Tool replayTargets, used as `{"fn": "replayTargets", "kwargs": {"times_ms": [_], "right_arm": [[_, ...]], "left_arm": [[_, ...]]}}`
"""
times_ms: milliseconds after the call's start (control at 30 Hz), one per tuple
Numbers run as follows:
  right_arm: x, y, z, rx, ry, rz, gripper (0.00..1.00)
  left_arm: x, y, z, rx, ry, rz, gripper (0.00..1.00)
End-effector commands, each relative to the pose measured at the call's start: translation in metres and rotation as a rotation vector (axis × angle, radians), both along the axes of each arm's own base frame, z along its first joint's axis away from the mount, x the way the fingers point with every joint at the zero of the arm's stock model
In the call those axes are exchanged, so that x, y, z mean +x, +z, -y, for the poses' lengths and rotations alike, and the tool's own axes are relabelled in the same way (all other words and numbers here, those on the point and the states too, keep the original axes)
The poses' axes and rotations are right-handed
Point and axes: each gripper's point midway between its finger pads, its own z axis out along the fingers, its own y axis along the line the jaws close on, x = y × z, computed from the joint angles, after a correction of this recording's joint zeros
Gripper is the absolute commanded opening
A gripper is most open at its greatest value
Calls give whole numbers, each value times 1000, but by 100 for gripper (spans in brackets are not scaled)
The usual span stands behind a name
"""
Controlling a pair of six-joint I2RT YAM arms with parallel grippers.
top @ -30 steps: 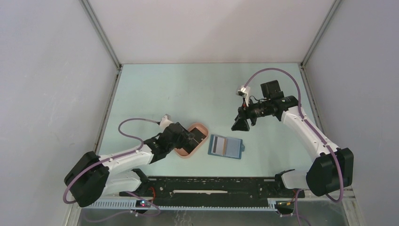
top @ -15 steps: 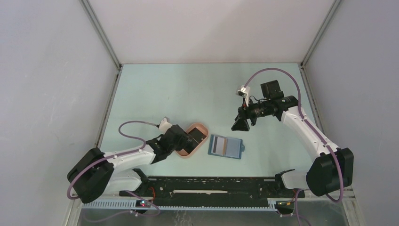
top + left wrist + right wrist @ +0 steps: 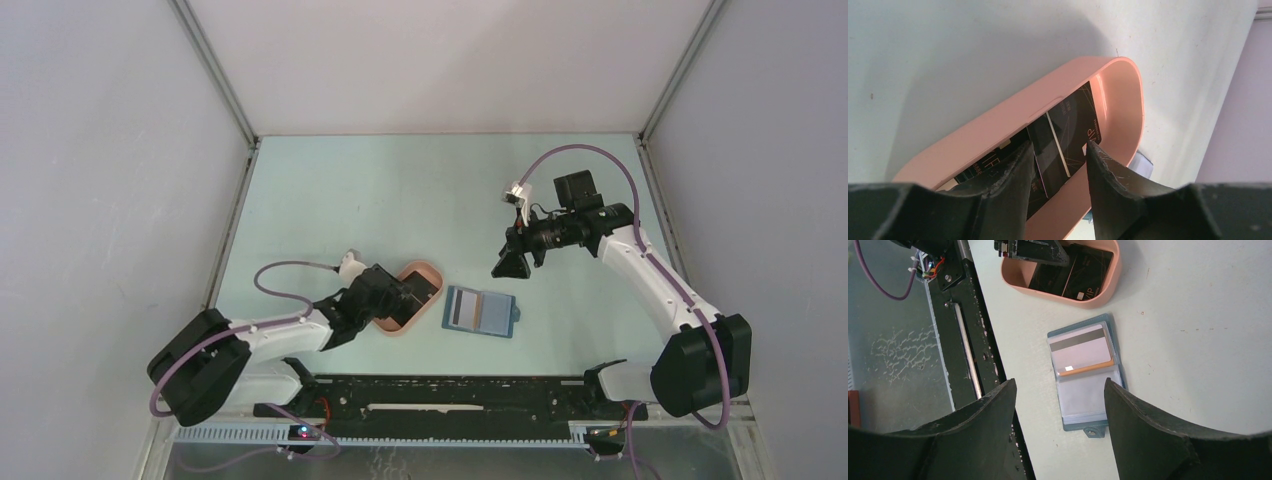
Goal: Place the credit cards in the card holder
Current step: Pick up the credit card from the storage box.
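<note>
Left gripper (image 3: 1059, 147) half-open astride black cards (image 3: 1073, 120); right gripper (image 3: 1059, 385) wide.

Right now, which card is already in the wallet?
The orange-edged whitish card with the dark stripe: it sits in the open blue wallet, while the black cards lie in the pink tray.

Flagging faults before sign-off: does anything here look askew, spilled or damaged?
Nothing stands out. The black cards overlap inside the pink tray, and the card holder lies open and flat on the table with one orange-edged card in one half.
</note>
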Motion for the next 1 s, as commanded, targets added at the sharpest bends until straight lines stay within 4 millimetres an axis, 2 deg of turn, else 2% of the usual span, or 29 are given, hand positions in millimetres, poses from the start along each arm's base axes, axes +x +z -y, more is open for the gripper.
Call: {"fn": "replayTargets", "kwargs": {"times_ms": [0,267,700,867,967], "right_arm": [[2,2,-1,4,9,26,74],[2,3,0,6,8,28,74],[2,4,0,8,8,32,74],[2,4,1,9,7,30,74],[2,3,1,10,8,28,74]], "left_arm": [[-1,-4,-1,-38,18,19,49],[4,3,13,-99,-10,48,48],[13,17,21,-176,-24,123,47],[8,17,19,-162,-40,107,48],[3,15,10,-101,-44,78,49]]}}
